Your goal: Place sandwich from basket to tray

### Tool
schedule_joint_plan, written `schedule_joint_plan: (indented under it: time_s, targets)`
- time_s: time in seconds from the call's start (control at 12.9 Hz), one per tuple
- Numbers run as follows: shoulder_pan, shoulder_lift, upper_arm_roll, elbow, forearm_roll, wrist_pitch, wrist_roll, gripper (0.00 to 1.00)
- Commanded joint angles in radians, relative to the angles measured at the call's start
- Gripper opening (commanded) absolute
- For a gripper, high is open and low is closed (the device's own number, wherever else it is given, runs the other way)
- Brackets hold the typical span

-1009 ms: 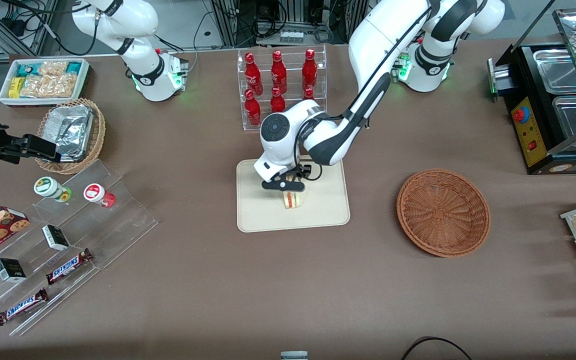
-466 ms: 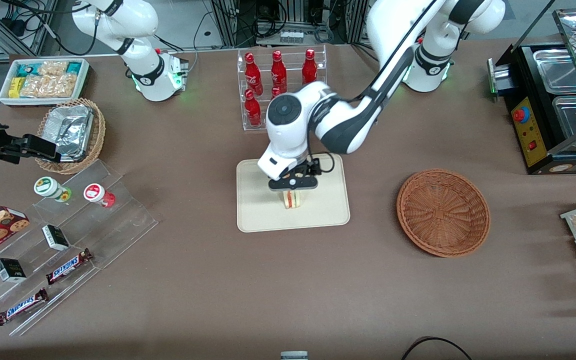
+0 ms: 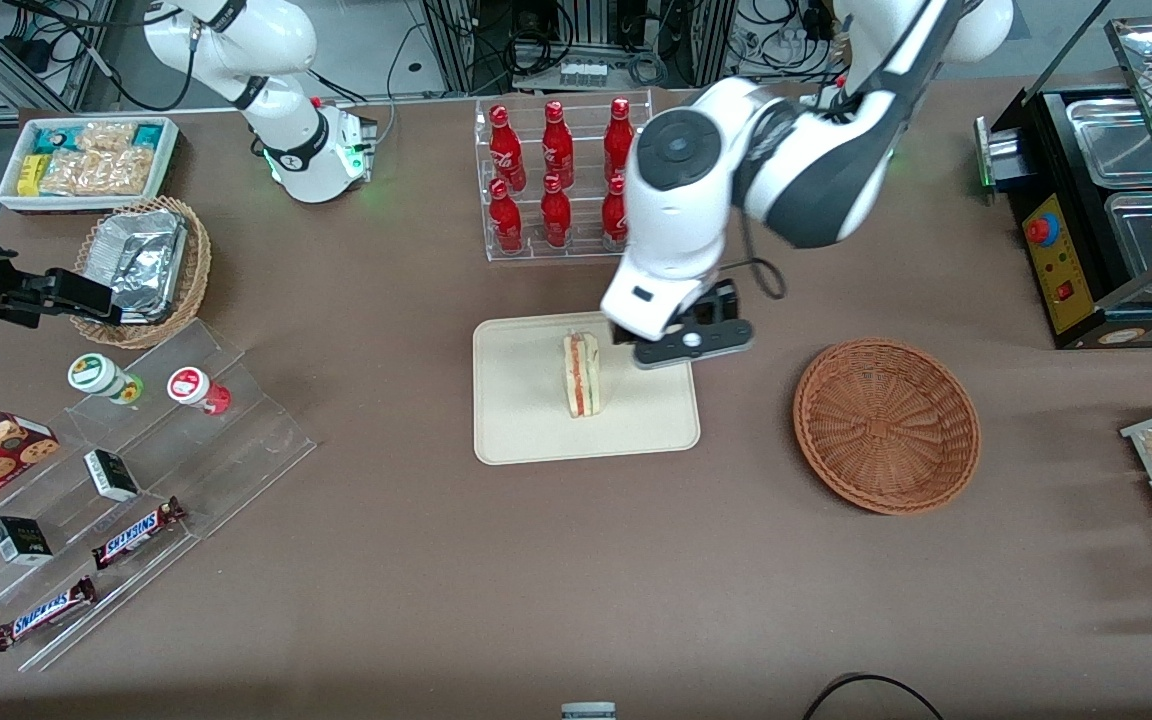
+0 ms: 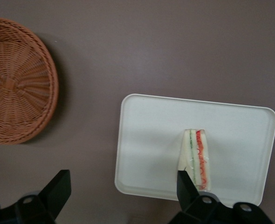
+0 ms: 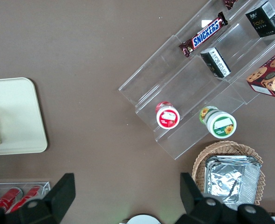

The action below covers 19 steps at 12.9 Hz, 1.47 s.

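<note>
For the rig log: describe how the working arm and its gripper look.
Glossy white rounded shells with dark grey joint sections, and a round dark grey cap on the wrist. A thin black cable loops beside the gripper, which is black with two wedge-shaped fingers. It hangs above the tray's edge.

The bench [image 3: 416, 560] is covered in a matt brown cloth-like sheet, and the tray [image 3: 526, 420] on it looks like smooth, matt cream plastic. The basket [image 3: 886, 425] is rough woven reddish-brown wicker, while the sandwich [image 3: 582, 374] shows soft pale bread under a faintly glossy clear wrap. The hand [image 3: 693, 340], raised over the tray's edge with its fingers [image 4: 58, 189] apart, is matt black plastic below a glossy white arm shell.
</note>
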<state>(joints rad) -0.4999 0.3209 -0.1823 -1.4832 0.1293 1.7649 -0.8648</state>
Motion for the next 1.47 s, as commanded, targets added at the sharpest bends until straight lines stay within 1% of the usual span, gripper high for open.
schedule_joint_plan:
  time_s: [0.0, 0.31, 0.47, 0.62, 0.78, 0.85, 0.93, 1.01, 1.09, 1.16, 1.4]
  targets:
    - [0.105, -0.072, -0.008, -0.028, -0.046, -0.077, 0.142, 1.00]
    - [0.271, -0.157, -0.008, -0.032, -0.057, -0.176, 0.366, 1.00]
    - [0.367, -0.187, -0.006, -0.048, -0.069, -0.183, 0.497, 1.00]
    - [0.438, -0.212, -0.006, -0.057, -0.079, -0.205, 0.613, 1.00]
    - [0.518, -0.252, -0.006, -0.068, -0.120, -0.232, 0.712, 1.00]
    - [0.555, -0.278, -0.006, -0.097, -0.135, -0.231, 0.760, 1.00]
    - [0.599, -0.302, -0.006, -0.123, -0.166, -0.226, 0.808, 1.00]
    - [0.622, -0.310, -0.005, -0.129, -0.180, -0.229, 0.848, 1.00]
    - [0.627, -0.315, -0.002, -0.131, -0.180, -0.235, 0.878, 1.00]
    - [0.614, -0.322, 0.036, -0.131, -0.180, -0.242, 0.904, 1.00]
    - [0.505, -0.347, 0.150, -0.137, -0.174, -0.257, 0.941, 1.00]
